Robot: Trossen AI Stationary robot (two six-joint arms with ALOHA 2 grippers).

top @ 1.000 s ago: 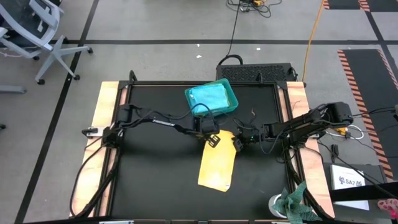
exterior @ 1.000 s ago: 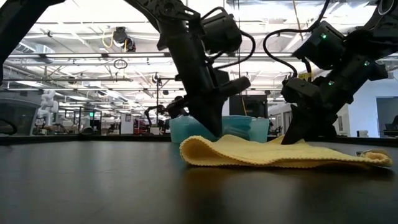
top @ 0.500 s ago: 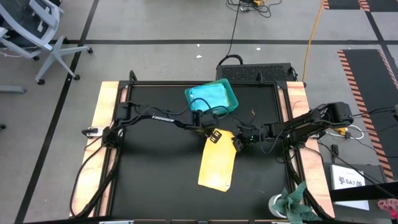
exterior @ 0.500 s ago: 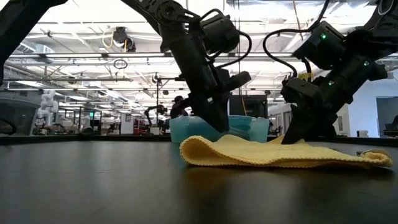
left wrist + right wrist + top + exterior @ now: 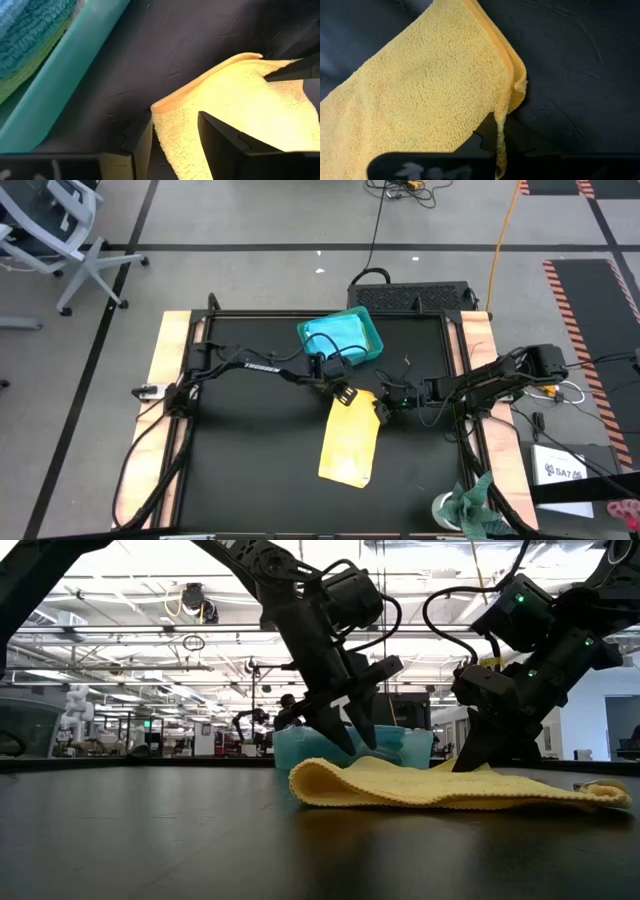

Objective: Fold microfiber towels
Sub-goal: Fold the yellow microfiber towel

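High view showed me the yellow towel folded flat mid-table, my left gripper partly open above its far corner holding nothing, my right gripper pinching its edge.

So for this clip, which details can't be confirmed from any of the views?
- Number of towels in the teal tray: high view shows only the top one, left wrist view cuts the stack at its edge.
- Yellow towel's layer count: the top layer covers any beneath.
- Right gripper's hold on the towel edge: its own body hides the fingertips in the right wrist view.
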